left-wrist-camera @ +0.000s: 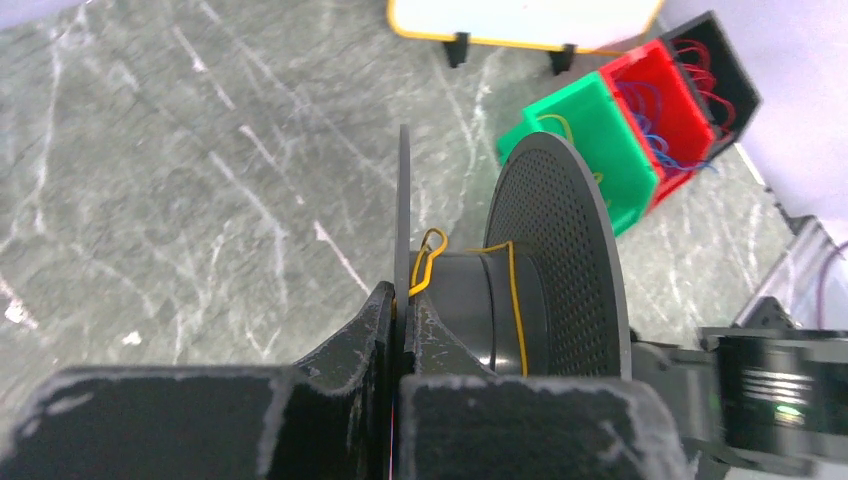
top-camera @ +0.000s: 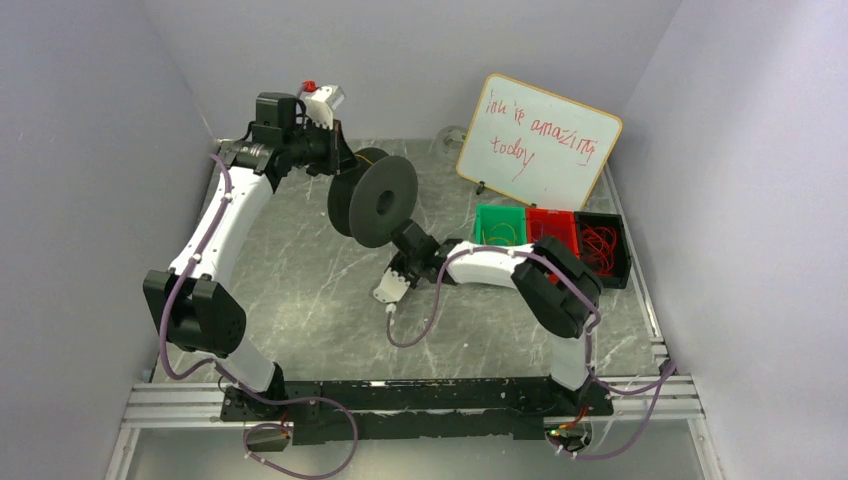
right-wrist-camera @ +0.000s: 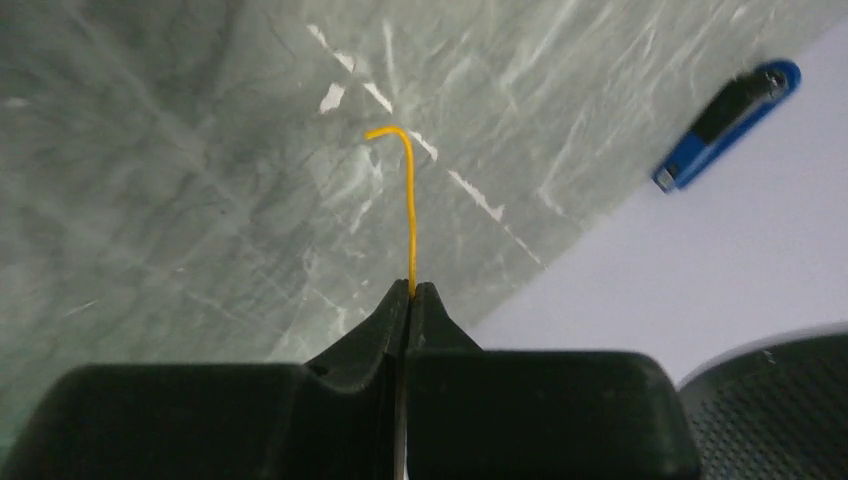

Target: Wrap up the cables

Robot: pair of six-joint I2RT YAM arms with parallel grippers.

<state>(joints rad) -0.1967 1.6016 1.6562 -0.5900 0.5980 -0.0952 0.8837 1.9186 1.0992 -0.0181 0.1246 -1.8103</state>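
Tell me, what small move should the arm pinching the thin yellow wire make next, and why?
Probably the right gripper should carry the thin yellow wire another turn around the hub of the black plastic spool. It is shut on the wire, only about one turn lies on the hub, and the left gripper clamps the spool's thin flange, steadying it.
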